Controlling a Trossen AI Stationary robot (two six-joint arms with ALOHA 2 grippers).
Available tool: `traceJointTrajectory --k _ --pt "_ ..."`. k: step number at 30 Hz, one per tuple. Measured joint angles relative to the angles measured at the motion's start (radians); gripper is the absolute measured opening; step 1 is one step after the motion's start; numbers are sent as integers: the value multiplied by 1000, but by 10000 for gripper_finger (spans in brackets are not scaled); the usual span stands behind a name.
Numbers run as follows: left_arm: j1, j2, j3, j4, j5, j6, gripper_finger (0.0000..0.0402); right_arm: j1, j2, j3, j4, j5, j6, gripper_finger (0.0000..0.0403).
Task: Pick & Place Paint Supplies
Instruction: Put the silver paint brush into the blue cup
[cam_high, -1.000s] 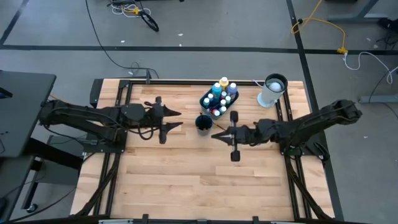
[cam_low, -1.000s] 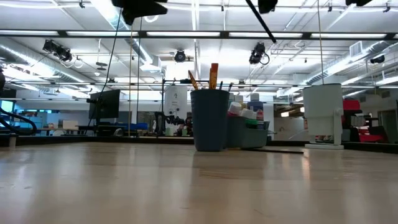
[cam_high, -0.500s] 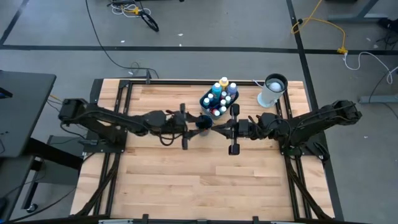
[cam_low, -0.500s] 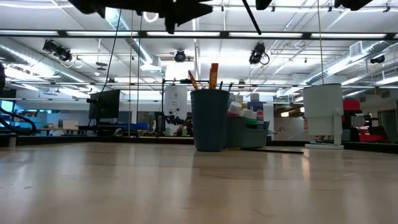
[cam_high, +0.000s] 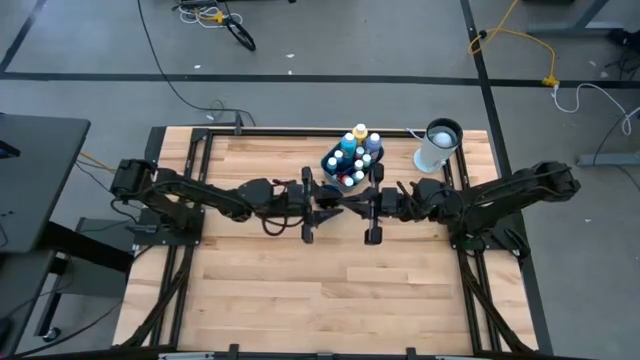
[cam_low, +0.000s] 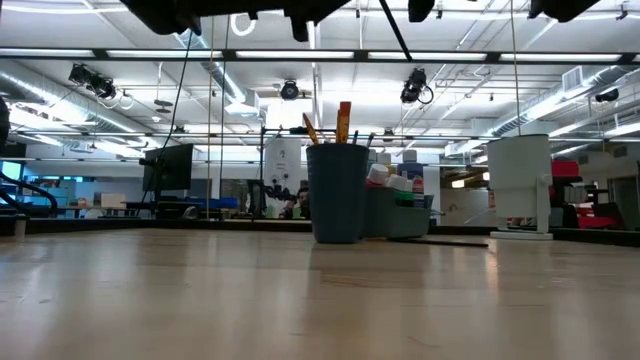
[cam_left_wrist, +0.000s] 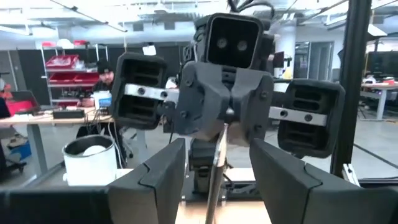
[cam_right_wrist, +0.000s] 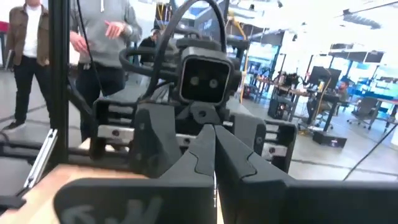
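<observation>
The near half of the table (cam_high: 300, 290) is bare wood; no bottle or brush lies loose on it that I can see. Over the middle, the two arms meet nose to nose, high above the boards. The right gripper (cam_high: 350, 200) is pinched tight on a thin brush (cam_left_wrist: 216, 165), which hangs slanting from its closed tips. The left gripper (cam_high: 326, 195) stands wide, one finger either side of that brush and not touching it. It looks to me like a handover about to happen, with the left jaws yet to close.

Just under and behind them is the dark cup (cam_low: 336, 192), with a couple of wooden brush handles (cam_low: 343, 121) sticking out of it. Right beside it, farther back, the blue bin (cam_high: 331, 165) is crowded with the little paint bottles (cam_high: 352, 155). Off to the right rear the tall white cylinder (cam_high: 437, 146) stands apart.

So I judge the job nearly done: bottles binned, brushes mostly cupped, and this one brush left to go in. Beyond the table, a person (cam_right_wrist: 102, 37) stands in the room
</observation>
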Motion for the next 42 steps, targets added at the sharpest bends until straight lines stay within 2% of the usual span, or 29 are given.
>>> traceJointTrajectory --k 8,15,20,30,35,39,42 --pt "1 0 27 -30 2 8 189 0 58 0 110 -15 -11 0" --pt "1 0 27 -67 -3 10 184 -4 59 0 139 -26 -12 0" --pt "1 0 27 -63 -3 39 146 -7 58 0 140 -27 -13 0" --pt "2 0 27 -64 10 77 25 -27 58 0 121 -30 -15 0" --pt "2 0 26 -80 8 65 22 -30 57 0 107 -28 -86 8" --pt "1 0 26 -130 -23 43 32 -30 53 -1 95 -14 -102 33" --pt "1 -1 26 -168 -75 47 23 -27 25 -1 54 15 -112 58"
